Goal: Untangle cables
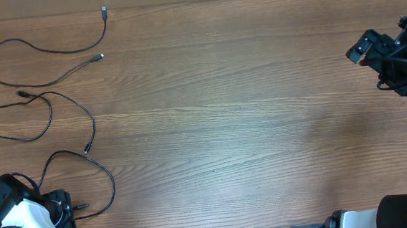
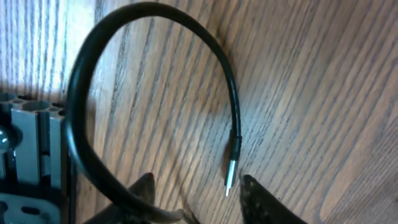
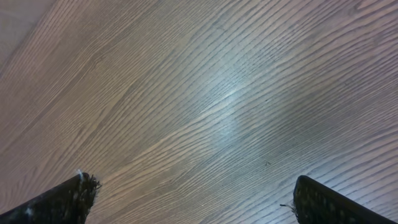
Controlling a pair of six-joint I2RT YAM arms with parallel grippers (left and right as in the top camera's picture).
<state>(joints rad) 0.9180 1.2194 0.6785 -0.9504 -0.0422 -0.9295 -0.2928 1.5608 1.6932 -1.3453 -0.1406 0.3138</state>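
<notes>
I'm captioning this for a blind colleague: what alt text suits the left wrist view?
A thin black cable loops over the wood-grain table, its silvery plug tip lying between the left pincer's two dark fingertips, which stand apart at the bottom edge.

Cables [image 1: 93,125] spread on table [image 1: 246,111], left side.
</notes>
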